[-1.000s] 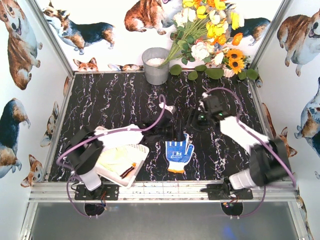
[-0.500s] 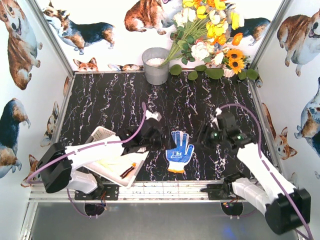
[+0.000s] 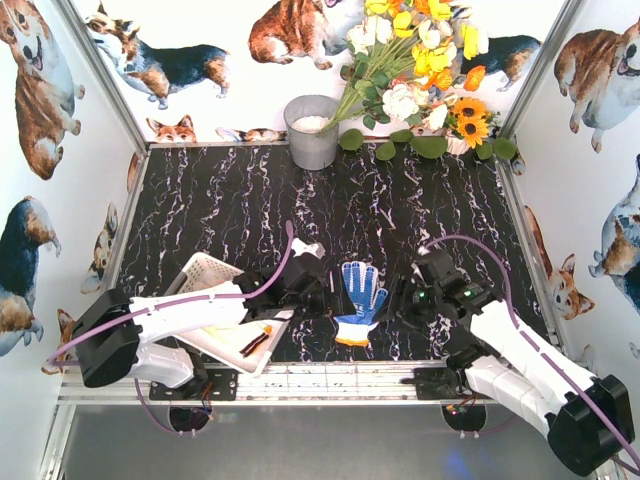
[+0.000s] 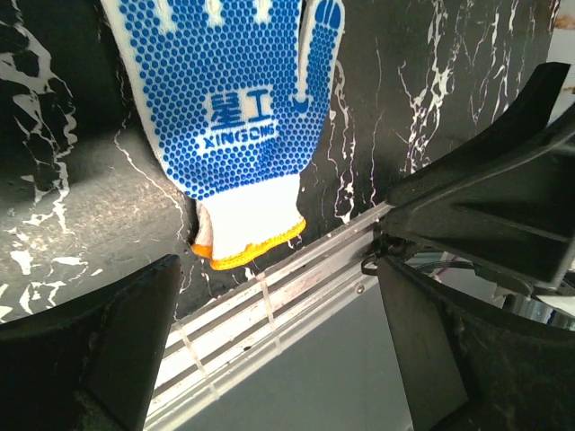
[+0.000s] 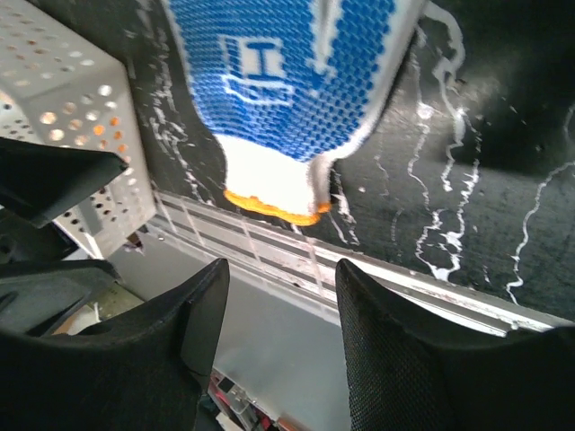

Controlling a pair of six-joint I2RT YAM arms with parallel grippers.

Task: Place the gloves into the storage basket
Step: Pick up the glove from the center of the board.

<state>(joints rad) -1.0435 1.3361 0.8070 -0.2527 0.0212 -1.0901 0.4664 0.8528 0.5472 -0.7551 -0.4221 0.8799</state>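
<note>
A blue dotted glove (image 3: 358, 298) with a white and orange cuff lies flat on the black marble table, near the front edge. It also shows in the left wrist view (image 4: 235, 108) and the right wrist view (image 5: 287, 81). My left gripper (image 3: 328, 297) is open and empty, just left of the glove (image 4: 278, 359). My right gripper (image 3: 402, 300) is open and empty, just right of the glove (image 5: 283, 346). The white storage basket (image 3: 205, 270) sits at the front left under my left arm and holds cream gloves (image 3: 222, 332). Its perforated wall shows in the right wrist view (image 5: 63, 135).
A grey metal bucket (image 3: 312, 132) stands at the back centre, with a bunch of flowers (image 3: 420, 75) to its right. The aluminium front rail (image 3: 320, 378) runs right below the glove. Corgi-print walls close in both sides.
My left gripper has moved forward, up to the glove's left side. My right arm has come forward to the glove's right side. The glove has not turned.
</note>
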